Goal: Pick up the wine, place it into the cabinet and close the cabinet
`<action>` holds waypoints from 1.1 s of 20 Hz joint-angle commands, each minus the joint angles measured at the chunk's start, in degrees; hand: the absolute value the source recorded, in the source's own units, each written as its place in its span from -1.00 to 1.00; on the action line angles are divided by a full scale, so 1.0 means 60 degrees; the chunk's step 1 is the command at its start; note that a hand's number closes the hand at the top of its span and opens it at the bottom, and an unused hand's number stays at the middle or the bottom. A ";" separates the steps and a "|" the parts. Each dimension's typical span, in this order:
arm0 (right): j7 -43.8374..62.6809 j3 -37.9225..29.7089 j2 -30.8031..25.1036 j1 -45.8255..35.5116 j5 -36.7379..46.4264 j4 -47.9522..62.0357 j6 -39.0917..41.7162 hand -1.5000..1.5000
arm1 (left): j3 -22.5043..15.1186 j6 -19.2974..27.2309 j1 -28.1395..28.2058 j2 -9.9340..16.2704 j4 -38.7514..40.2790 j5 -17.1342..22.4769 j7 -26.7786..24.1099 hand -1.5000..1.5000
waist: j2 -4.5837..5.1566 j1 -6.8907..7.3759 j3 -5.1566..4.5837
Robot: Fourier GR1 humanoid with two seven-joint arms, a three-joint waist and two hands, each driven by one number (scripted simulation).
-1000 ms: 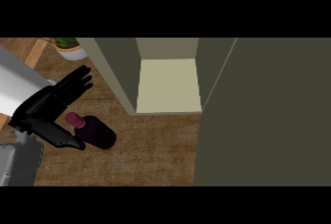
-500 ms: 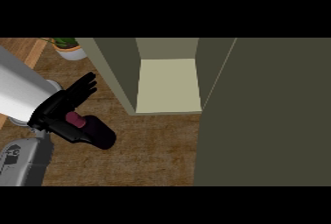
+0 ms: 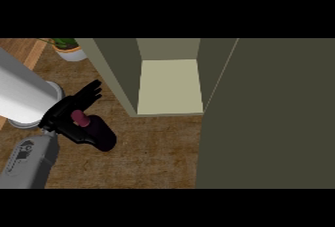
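Since the earlier frames of the head view, the forearm at lower left has swung in beneath its hand, and the hand has settled lower against the wine bottle. By its place at the view's left this reads as the left hand (image 3: 68,114); its thumb side wraps the near side of the wine bottle (image 3: 95,131) below the magenta cap, while the other fingers still point up and away toward the cabinet. The bottle stands on the wooden counter (image 3: 157,150), apart from the cabinet and to its left. Its shelf (image 3: 170,86) is bare, and the open cabinet door (image 3: 268,115) fills the right of the view. I judge the task barely begun: lifting, placing and closing all remain. A white cylinder (image 3: 26,95) and a potted plant (image 3: 68,48) sit at upper left. No right hand shows. No label or writing can be read.
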 commanded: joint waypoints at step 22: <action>0.0990 0.0094 -0.0294 0.0383 -0.0279 -0.2242 -0.0230 -1.00 | 0.0038 0.0023 0.0128 -0.0655 0.3412 -0.0825 -0.2869 -1.00 | -0.0008 0.0053 0.0000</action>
